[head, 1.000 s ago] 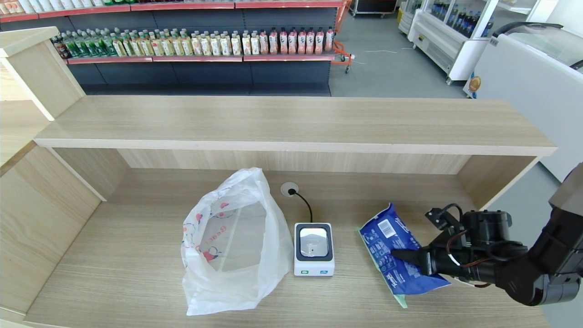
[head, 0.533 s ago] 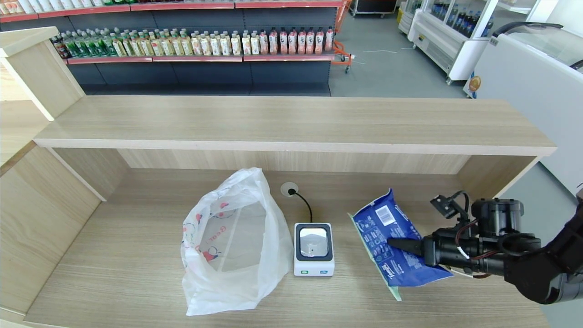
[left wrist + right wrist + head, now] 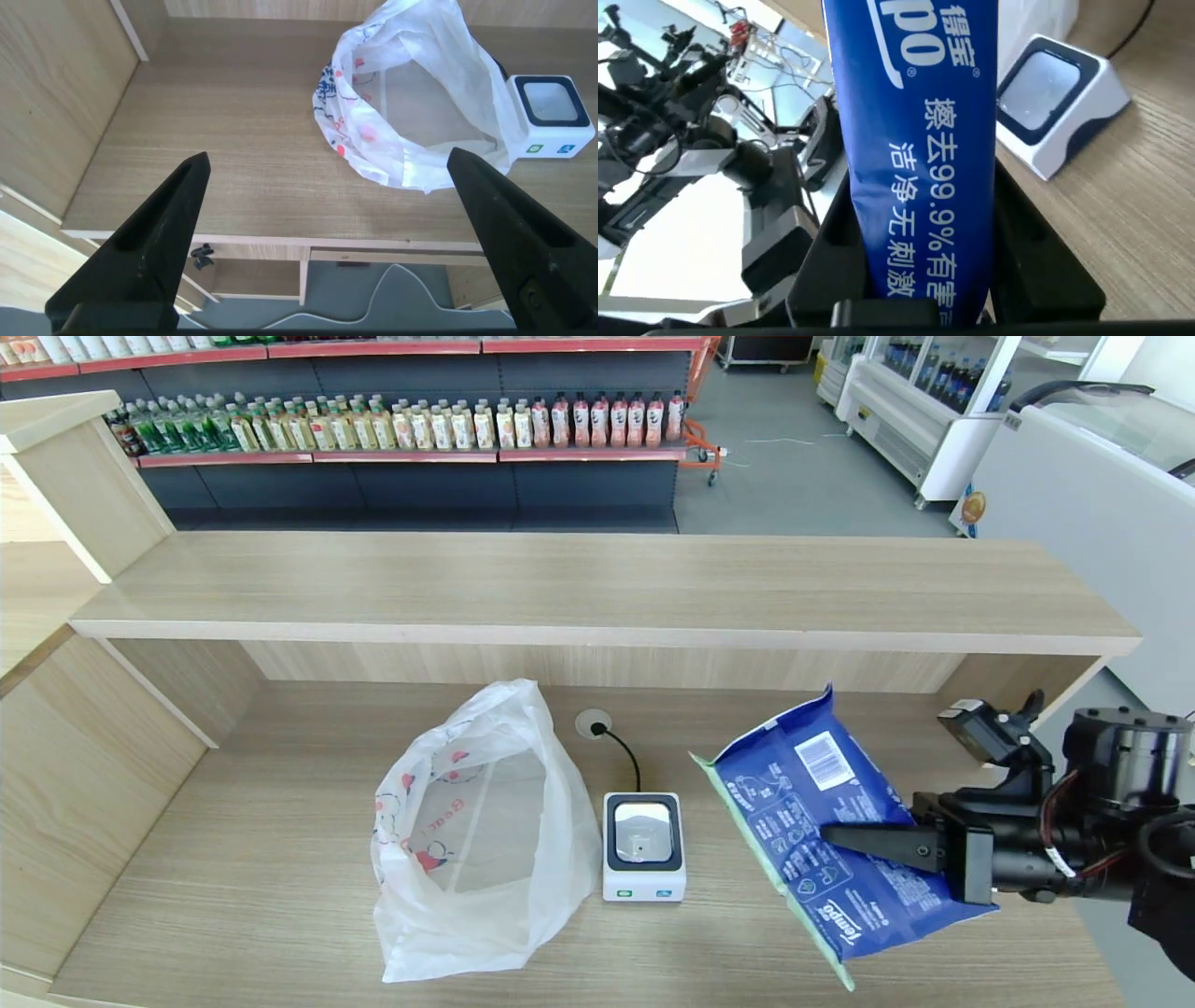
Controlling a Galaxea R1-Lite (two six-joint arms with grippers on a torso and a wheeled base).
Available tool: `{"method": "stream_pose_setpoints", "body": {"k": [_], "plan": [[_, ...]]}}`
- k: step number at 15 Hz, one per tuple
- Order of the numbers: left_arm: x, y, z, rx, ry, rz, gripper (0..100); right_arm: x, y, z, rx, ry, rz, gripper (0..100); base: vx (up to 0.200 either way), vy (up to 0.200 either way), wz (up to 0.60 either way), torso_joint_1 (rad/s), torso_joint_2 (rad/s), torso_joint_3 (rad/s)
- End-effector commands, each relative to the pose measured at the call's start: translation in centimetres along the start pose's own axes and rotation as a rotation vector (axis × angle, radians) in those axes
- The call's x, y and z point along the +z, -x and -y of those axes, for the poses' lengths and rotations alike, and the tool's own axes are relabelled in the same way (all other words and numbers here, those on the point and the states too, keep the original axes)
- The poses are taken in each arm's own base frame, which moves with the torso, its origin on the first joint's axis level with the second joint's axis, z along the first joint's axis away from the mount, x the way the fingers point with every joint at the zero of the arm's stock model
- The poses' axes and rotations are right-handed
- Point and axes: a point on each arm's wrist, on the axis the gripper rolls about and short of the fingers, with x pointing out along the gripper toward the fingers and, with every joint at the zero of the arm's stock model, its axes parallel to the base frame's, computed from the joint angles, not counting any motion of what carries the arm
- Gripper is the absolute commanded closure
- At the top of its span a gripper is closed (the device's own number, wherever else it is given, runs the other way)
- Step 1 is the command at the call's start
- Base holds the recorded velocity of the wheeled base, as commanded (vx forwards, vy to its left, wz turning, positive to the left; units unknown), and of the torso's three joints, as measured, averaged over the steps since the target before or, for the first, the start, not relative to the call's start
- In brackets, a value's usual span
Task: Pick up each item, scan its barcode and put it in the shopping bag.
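Right gripper (image 3: 831,840) clamps the blue pack (image 3: 803,784); barcode (image 3: 824,747) up, near scanner (image 3: 642,845).

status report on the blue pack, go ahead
Right gripper shut on blue pack, held above counter, barcode up. Left gripper open, empty. Scanner sits between pack and shopping bag.

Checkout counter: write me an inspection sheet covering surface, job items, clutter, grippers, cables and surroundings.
Surface: wooden counter under a raised ledge.
Job's things: blue pack tilted in the right gripper, barcode facing up; white shopping bag standing open, left of the scanner.
Clutter: nothing seen.
Grippers: right gripper shut on the blue pack; left gripper open, fingers wide apart, above the counter near the shopping bag.
Cables: black cable runs from the scanner to a hole in the counter.
Surroundings: shelves of bottles, freezer.
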Motion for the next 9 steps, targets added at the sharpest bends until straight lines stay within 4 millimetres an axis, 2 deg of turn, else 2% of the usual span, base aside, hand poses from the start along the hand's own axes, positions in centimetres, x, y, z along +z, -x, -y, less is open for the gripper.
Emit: {"method": "stream_pose_setpoints", "body": {"k": [1, 6, 9], "plan": [[0.0, 0.0, 0.0, 0.001, 0.000, 0.000, 0, 1.4, 0.8, -2.3, 0.047, 0.077, 0.030, 100, 0.000, 0.000, 0.00, 0.000, 0.00, 0.000], [0.0, 0.0, 0.0, 0.001, 0.000, 0.000, 0, 5.0, 0.3, -6.8, 0.188, 0.122, 0.066, 100, 0.000, 0.000, 0.00, 0.000, 0.00, 0.000], [0.0, 0.0, 0.0, -0.001, 0.000, 0.000, 0, 5.7, -1.0, -9.4, 0.299, 0.165, 0.051, 100, 0.000, 0.000, 0.00, 0.000, 0.00, 0.000]]}}
